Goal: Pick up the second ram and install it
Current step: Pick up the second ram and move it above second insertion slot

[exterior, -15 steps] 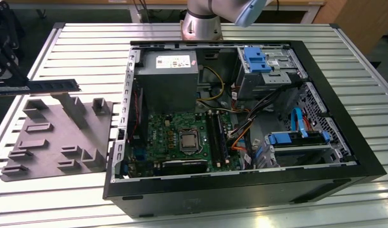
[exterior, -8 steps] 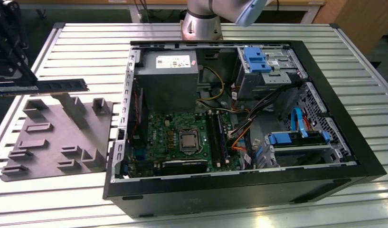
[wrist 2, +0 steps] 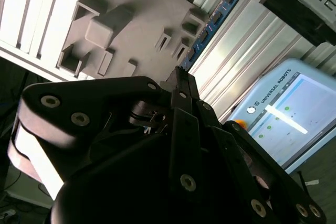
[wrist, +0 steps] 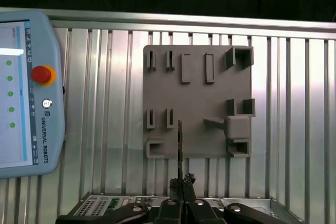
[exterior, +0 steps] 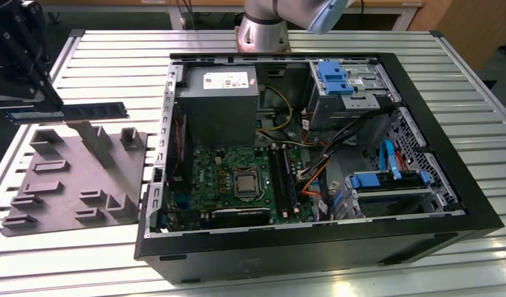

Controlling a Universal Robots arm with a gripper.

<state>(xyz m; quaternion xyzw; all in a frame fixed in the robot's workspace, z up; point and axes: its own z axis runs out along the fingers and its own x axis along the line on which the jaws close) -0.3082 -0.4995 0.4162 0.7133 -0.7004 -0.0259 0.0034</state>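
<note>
We see a slatted metal table (exterior: pixel 112 49) carrying an open computer case (exterior: pixel 319 247), which lies on its side toward the exterior view's right. Inside it a green motherboard (exterior: pixel 236 179) sits on the floor of the case, with a grey power supply (exterior: pixel 217 105) at its far side and blue drive clips (exterior: pixel 334 77) in the far right corner.

To the exterior view's left, just beside the case, lies a grey moulded tray (exterior: pixel 71 185) with raised posts and pockets. In the first wrist view we also find a pale blue teach pendant (wrist: pixel 26 93) resting on the slats, well apart from that tray.

The black gripper (exterior: pixel 31 106) hangs at the exterior view's far left. Its fingers are pressed together near the middle of the ram (exterior: pixel 87 112), pinching it. The blue stick juts out level toward the case, over the far edge of the tray and outside the case. In the second wrist view the ram (wrist 2: pixel 212 19) runs away from the closed fingertips (wrist 2: pixel 181 80) along the tray's edge; in the first wrist view we see it edge-on.
</note>
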